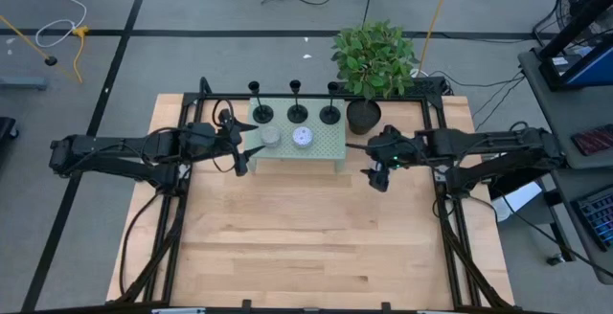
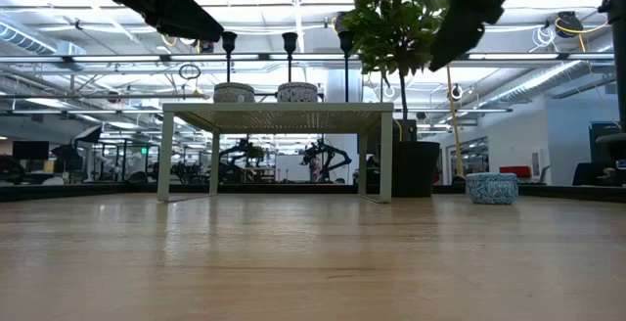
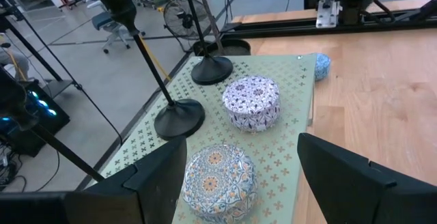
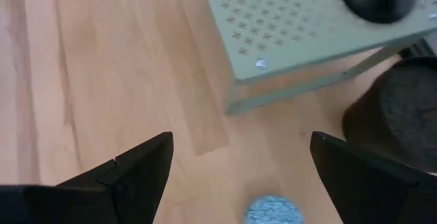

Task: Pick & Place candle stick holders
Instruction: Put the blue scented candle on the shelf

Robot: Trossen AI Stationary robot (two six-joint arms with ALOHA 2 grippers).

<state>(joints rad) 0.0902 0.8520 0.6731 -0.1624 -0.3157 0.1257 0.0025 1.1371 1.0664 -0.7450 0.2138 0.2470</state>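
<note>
Three black candle stick holders (image 1: pixel 261 113) (image 1: pixel 298 113) (image 1: pixel 330 115) stand upright on their disc bases along the far side of a pale green perforated stand (image 1: pixel 321 149). My left gripper (image 1: pixel 239 147) hovers open at the stand's left end, above a patterned round tin (image 3: pixel 218 177). The nearest holder's base (image 3: pixel 179 118) is a little beyond the left gripper. My right gripper (image 1: pixel 378 168) hangs open off the stand's right end, tilted down over the bare wood. It has nothing between its fingers (image 4: pixel 147 159).
Two patterned round tins (image 1: pixel 271 135) (image 1: pixel 303 138) sit on the stand in front of the holders. A leafy plant in a black pot (image 1: pixel 364 115) stands just right of the stand. A small blue tin (image 4: pixel 273 210) lies on the wood below my right gripper.
</note>
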